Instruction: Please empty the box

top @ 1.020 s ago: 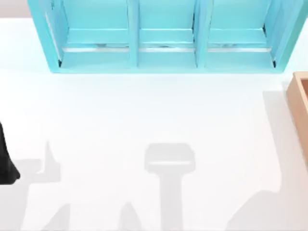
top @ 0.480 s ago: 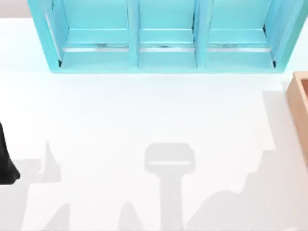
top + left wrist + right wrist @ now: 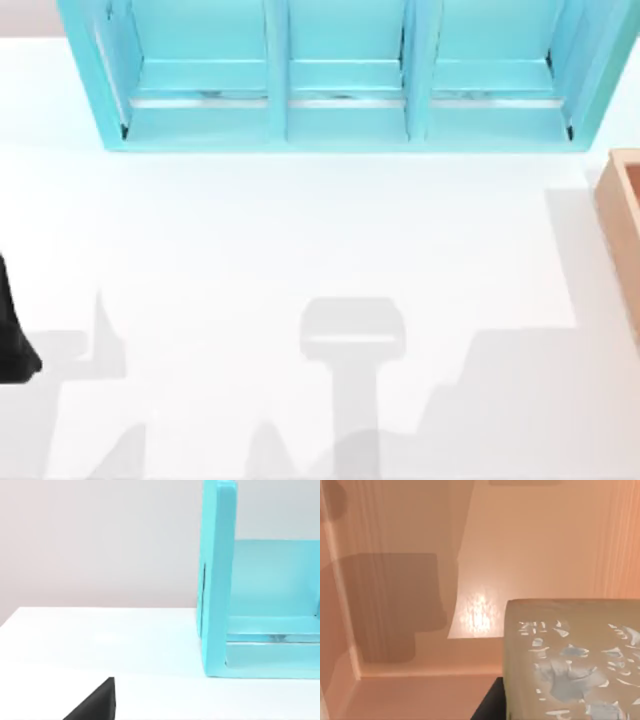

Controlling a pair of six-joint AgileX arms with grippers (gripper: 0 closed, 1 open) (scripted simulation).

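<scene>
The box (image 3: 622, 240) is sitting at the right edge of the tabletop (image 3: 300, 250), beside the turquoise shelf unit (image 3: 340, 75). The right wrist view is looking into the box at a pale speckled block (image 3: 575, 660) held in the right gripper. The left arm (image 3: 12, 340) is resting at the tabletop's left edge. The left hand is empty.

You've got the box (image 3: 622, 240) at bench's right edge, right of the turquoise shelf (image 3: 340, 75): tan wood, open top, thick walls. Inside, w/ a pale speckled block (image 3: 570, 665) held above its floor by the right gripper.
</scene>
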